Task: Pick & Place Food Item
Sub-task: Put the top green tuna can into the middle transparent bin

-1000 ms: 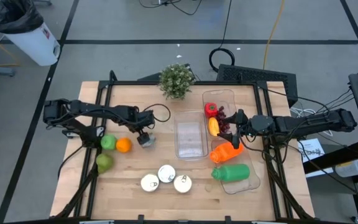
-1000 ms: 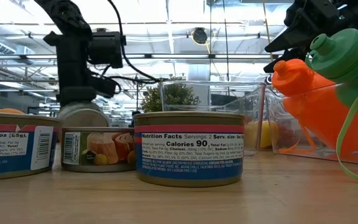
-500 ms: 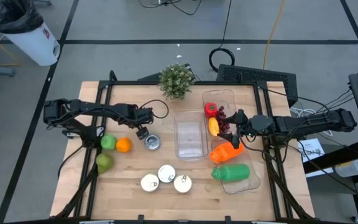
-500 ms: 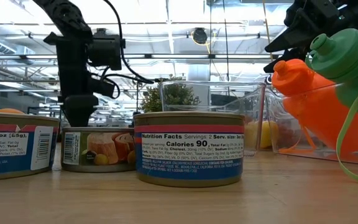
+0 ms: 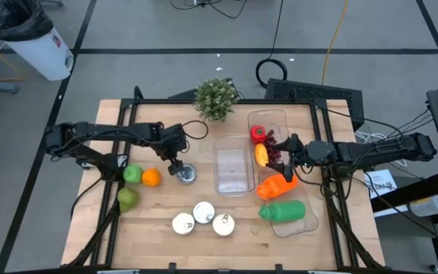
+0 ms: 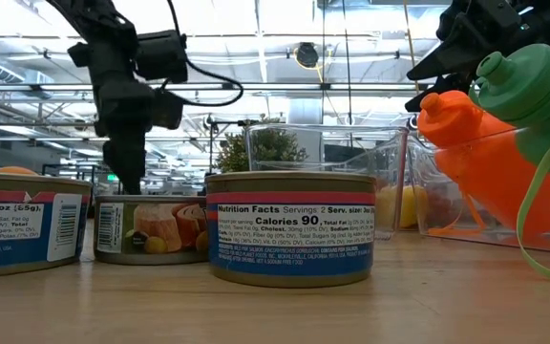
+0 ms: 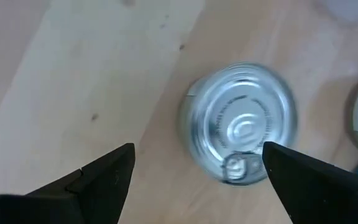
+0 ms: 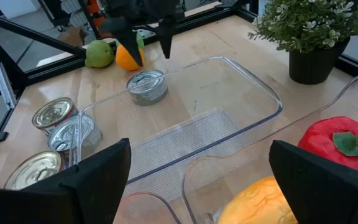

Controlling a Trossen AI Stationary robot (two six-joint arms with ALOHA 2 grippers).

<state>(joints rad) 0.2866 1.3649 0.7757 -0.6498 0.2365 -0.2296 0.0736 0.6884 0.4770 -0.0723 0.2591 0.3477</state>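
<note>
Resting on table, can [image 5: 186, 175] just below left hand [image 5: 175, 161] (fingers spread).

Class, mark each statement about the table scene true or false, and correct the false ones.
1. The left end effector holds a can. False: it is open above the lone can, which rests on the table.
2. Three cans cluster near the table's front edge. True.
3. The middle clear tray holds a pepper. False: it is empty; the red pepper lies in the neighbouring tray.
4. The orange sits beside a green fruit. True.
</note>
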